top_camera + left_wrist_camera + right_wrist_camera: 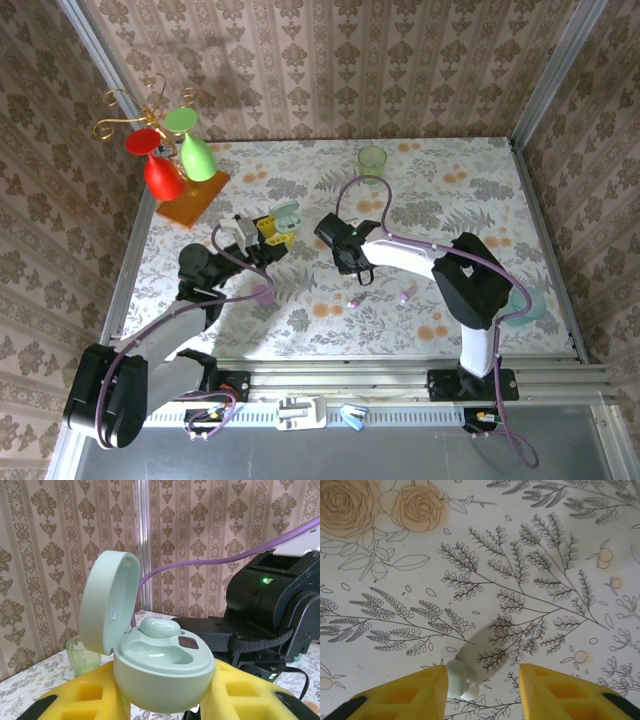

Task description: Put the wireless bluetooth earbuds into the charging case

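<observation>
My left gripper (165, 692) is shut on a mint-green charging case (162, 672), held between its yellow fingers (85, 695) with the lid (107, 602) swung open. One mint earbud (160, 627) sits in the far socket and the near socket is bare. From above, this case (287, 215) hangs over the left-centre of the table. My right gripper (482, 672) is low over the cloth with its jaws apart. A mint earbud (460, 679) lies against its left finger (415, 692), clear of the right one. Two tiny pinkish-purple earbuds (353, 302) (405, 297) lie on the table by my right gripper (362, 275).
A pinkish-purple oval case (263, 294) lies near the left arm. A green glass cup (372, 158) stands at the back. A stand with red and green wine glasses (185, 165) occupies the back left. A teal object (530, 305) sits at the right edge.
</observation>
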You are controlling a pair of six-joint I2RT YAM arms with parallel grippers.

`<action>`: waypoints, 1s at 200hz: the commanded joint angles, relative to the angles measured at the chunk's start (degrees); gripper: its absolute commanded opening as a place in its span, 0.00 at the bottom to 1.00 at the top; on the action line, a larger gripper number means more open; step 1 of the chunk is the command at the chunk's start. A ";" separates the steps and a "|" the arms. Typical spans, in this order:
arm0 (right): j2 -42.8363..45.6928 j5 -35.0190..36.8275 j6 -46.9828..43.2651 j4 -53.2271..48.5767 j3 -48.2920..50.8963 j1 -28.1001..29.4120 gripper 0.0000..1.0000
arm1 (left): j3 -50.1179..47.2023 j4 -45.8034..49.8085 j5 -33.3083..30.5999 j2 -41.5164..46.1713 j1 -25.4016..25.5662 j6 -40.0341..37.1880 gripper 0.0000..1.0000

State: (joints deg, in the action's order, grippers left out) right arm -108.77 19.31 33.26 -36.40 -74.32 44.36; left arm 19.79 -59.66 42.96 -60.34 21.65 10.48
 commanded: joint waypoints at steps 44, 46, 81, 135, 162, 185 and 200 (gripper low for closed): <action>-3.92 -0.54 0.79 -2.42 -2.73 0.75 0.32 | 0.48 -0.02 -0.40 0.33 -0.30 -1.08 0.21; -4.00 -0.66 0.79 -2.44 -2.75 0.80 0.32 | 0.50 -0.09 -0.42 0.25 -0.29 -1.03 0.21; -5.00 -1.78 0.48 -2.71 -3.02 0.77 0.30 | 0.51 -0.51 -0.33 -0.13 -0.36 -0.99 0.21; -4.12 -1.91 0.79 -3.67 -2.51 0.90 0.32 | 0.42 -0.73 -0.36 -0.46 -0.31 -0.93 0.21; -4.15 -2.03 0.85 -3.95 -2.14 0.86 0.25 | 0.42 -1.12 -0.35 -0.76 -0.36 -0.79 0.21; -4.51 -2.00 0.85 -4.24 -2.31 0.90 0.24 | 0.43 -1.46 -0.24 -0.84 -0.33 -0.57 0.21; -4.86 -1.94 0.90 -4.21 -2.32 0.90 0.26 | 0.34 -1.49 -0.26 -0.91 -0.27 -0.62 0.21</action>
State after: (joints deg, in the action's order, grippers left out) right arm -112.66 17.54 33.28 -38.06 -75.81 44.91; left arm 19.79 -58.72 42.61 -61.12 21.65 10.44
